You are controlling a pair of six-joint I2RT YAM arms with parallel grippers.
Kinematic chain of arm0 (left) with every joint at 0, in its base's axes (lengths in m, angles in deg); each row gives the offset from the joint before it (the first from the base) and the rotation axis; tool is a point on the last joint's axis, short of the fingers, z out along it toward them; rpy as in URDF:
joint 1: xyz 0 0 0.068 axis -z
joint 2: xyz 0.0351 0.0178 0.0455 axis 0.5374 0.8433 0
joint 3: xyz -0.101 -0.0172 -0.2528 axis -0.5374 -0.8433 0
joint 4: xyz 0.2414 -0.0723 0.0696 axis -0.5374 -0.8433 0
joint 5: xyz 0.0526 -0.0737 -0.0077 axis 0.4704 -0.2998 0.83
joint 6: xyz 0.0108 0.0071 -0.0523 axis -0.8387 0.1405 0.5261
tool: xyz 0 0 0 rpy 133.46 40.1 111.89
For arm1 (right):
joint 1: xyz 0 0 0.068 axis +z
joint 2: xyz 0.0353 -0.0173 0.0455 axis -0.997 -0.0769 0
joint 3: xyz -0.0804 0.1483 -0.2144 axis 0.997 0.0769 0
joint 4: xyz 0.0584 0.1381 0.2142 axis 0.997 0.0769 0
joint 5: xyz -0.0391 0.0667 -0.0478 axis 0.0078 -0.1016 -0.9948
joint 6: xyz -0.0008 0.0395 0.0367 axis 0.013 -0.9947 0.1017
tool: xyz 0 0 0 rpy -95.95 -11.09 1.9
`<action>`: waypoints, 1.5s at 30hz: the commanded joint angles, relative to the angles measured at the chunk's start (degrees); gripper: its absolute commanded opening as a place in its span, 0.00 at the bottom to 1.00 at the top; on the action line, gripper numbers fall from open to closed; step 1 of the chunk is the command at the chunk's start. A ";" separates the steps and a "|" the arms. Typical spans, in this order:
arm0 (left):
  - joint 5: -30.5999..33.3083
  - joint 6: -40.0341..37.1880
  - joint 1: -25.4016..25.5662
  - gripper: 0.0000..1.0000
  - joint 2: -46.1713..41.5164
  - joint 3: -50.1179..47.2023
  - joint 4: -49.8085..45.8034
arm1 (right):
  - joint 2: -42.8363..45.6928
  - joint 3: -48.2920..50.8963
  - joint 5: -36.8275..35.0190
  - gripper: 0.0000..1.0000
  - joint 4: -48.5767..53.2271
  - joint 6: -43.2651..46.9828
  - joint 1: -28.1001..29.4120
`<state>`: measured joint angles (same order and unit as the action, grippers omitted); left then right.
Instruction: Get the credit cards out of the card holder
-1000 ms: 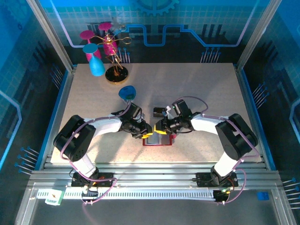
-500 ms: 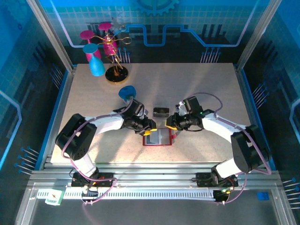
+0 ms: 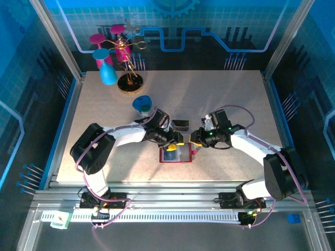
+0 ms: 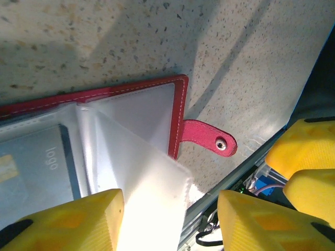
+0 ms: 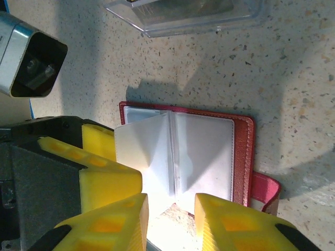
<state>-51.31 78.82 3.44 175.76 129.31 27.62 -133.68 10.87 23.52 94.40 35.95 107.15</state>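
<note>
**Position of the work.** The card holder (image 3: pixel 177 155) lies open and flat on the table (image 3: pixel 225 99), near the front edge and between the two arms. Its long axis runs left to right across the table. The snap tab (image 4: pixel 207 138) points to the right arm's side. One bluish-grey card (image 4: pixel 39 157) is visible inside a clear pocket on the half away from the tab, that is, the left arm's side. No card lies outside the holder, so removal is judged not yet done.

**Pocket leaf.** A translucent pocket leaf (image 4: pixel 146 178) stands up from the spine and runs toward both claws.

**Left claw** (image 4: pixel 170 219). The jaws stand wide apart and clamp nothing; the leaf passes loosely through the gap. The card lies to the left of this claw, beyond its left finger. This is the nearer claw.

**Right claw** (image 5: pixel 168 222). It sits over the tab-side edge, facing the left claw. The jaws are apart by a narrow gap and the leaf's edge ends short of it. No firm pinch is visible.

**Surroundings.** A clear tray (image 5: pixel 193 15) sits just beyond the holder, apart from it.

**Governing relation.** The card's free edge must be approached from the left half, so the move is judged to fall to the left claw
</note>
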 commanded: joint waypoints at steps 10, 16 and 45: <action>-2.91 -1.08 1.81 0.58 5.12 4.71 -2.71 | 4.48 1.85 -1.13 0.30 1.26 0.55 -2.05; -2.42 -2.70 2.26 0.58 7.41 8.21 -6.87 | 4.75 2.24 -0.69 0.31 1.26 0.58 -2.88; 1.09 -4.15 3.59 0.59 9.98 13.39 -12.93 | 4.83 3.63 2.02 0.33 0.80 1.25 -5.45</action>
<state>-51.98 75.96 6.56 186.84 141.42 17.81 -129.24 13.74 24.02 94.84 36.68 102.58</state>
